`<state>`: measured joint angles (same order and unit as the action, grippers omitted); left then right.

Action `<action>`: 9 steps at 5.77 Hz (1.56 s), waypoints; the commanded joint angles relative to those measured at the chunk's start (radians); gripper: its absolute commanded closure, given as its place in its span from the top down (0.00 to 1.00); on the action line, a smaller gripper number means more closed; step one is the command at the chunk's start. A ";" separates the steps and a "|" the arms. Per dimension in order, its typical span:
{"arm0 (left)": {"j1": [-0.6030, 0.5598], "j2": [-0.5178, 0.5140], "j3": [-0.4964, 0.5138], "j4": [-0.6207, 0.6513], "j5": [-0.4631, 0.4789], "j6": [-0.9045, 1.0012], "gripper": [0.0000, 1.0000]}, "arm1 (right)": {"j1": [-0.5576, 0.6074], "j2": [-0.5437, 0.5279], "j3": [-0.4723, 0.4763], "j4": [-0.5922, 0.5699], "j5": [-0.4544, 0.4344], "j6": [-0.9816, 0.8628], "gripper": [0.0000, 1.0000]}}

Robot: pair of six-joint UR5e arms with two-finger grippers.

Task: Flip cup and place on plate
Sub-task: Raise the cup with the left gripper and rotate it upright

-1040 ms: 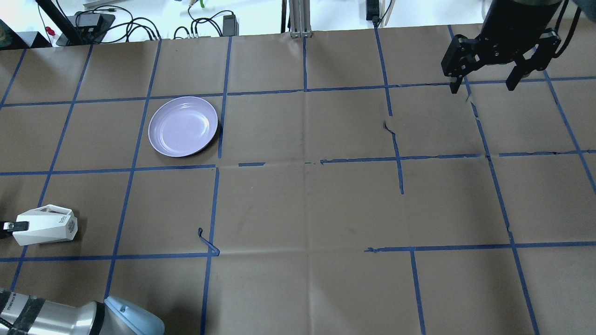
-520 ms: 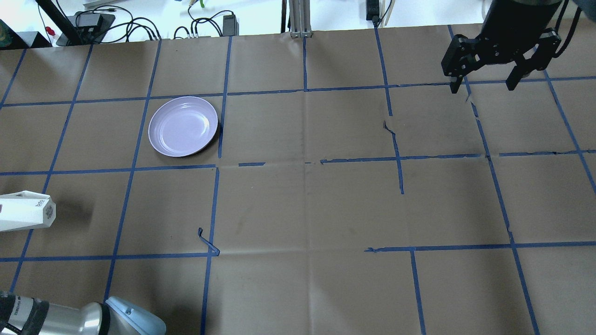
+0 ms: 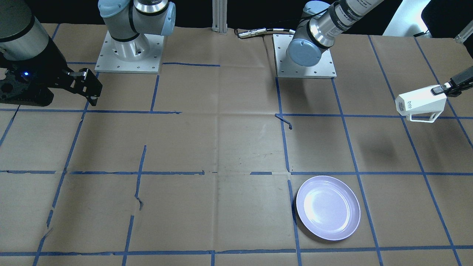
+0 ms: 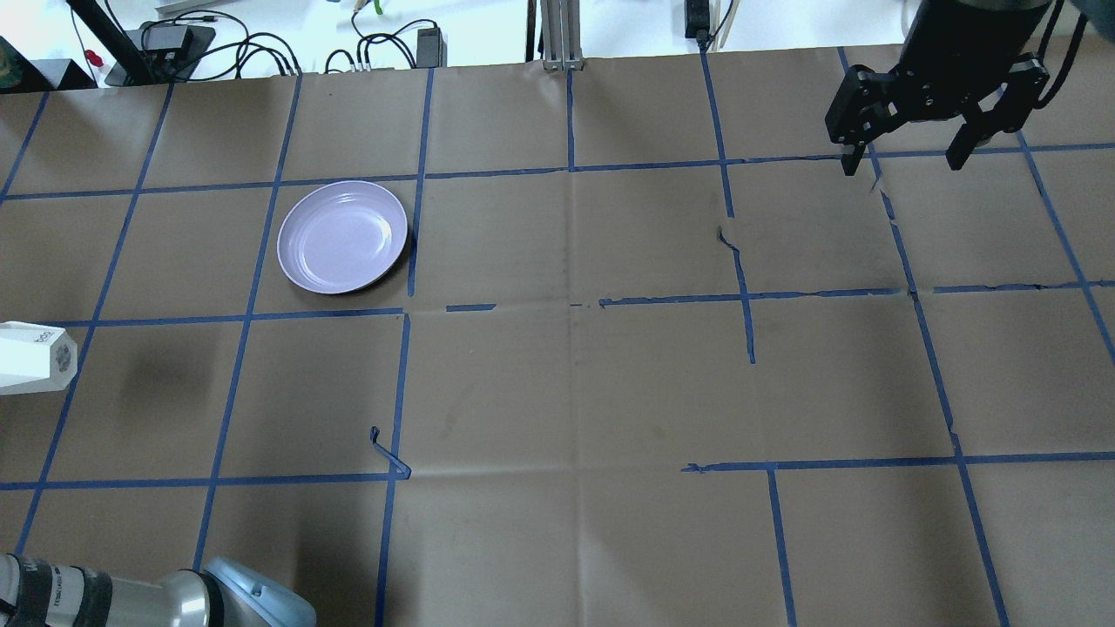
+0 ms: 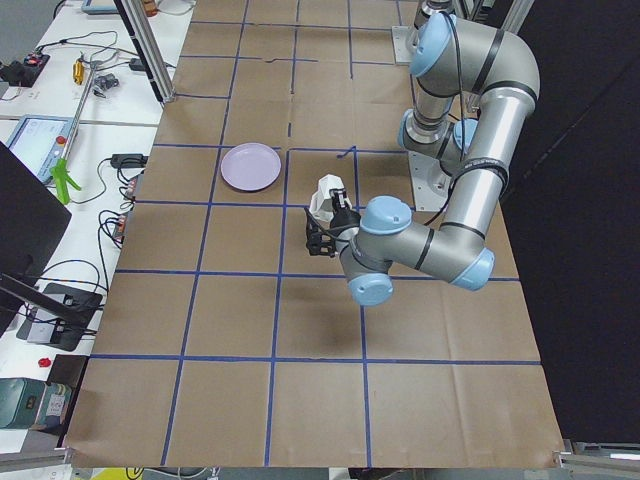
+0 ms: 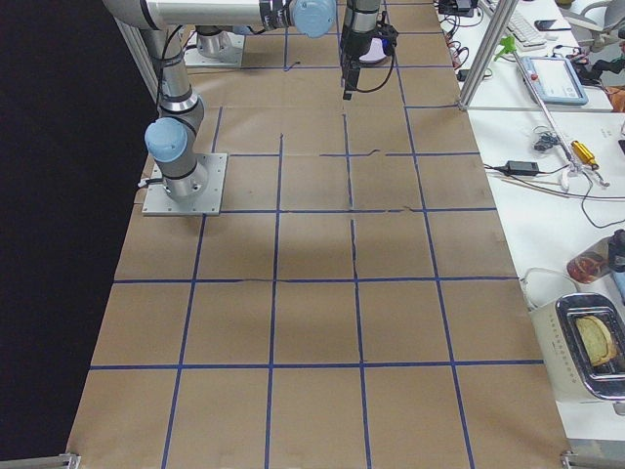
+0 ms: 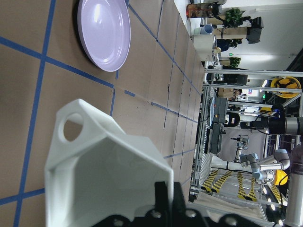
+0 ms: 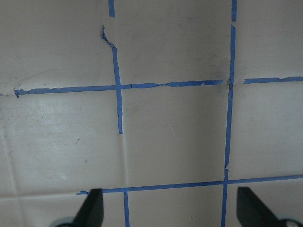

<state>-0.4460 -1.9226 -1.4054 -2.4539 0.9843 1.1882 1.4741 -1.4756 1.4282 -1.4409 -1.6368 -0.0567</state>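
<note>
The white faceted cup (image 3: 419,103) hangs on its side in the air, printed base towards the table's middle. My left gripper (image 3: 440,89) is shut on its rim. The cup also shows at the left edge of the overhead view (image 4: 33,356), in the exterior left view (image 5: 328,196) and close up in the left wrist view (image 7: 104,175). The lavender plate (image 4: 342,236) lies empty on the table, far from the cup; it also shows in the front view (image 3: 328,207) and the left wrist view (image 7: 104,33). My right gripper (image 4: 902,165) is open and empty at the far left of the front view.
The cup's shadow (image 4: 165,374) falls on the brown paper. A loose curl of blue tape (image 4: 388,453) sticks up near the middle. The arm bases (image 3: 127,51) (image 3: 305,55) stand at the robot's edge. Cables (image 4: 261,52) lie beyond the far edge.
The cup has risen off the table in my left gripper and moved towards the overhead view's left edge. The right arm and the plate have not moved.
</note>
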 commanded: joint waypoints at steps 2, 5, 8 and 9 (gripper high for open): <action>-0.268 0.199 -0.001 0.303 -0.024 -0.448 0.00 | 0.000 0.000 0.000 0.000 0.000 0.000 1.00; -0.679 0.212 -0.001 0.790 0.246 -0.902 0.00 | 0.000 0.000 0.000 0.000 0.000 0.000 1.00; -0.980 0.081 0.108 0.984 0.523 -1.000 0.00 | 0.000 0.000 0.000 -0.001 0.000 0.000 1.00; -1.017 0.033 0.150 0.977 0.589 -1.000 0.00 | 0.000 0.000 0.000 -0.001 0.000 0.000 1.00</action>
<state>-1.4110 -1.8390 -1.3034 -1.4796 1.5039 0.1915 1.4741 -1.4757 1.4281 -1.4416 -1.6368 -0.0568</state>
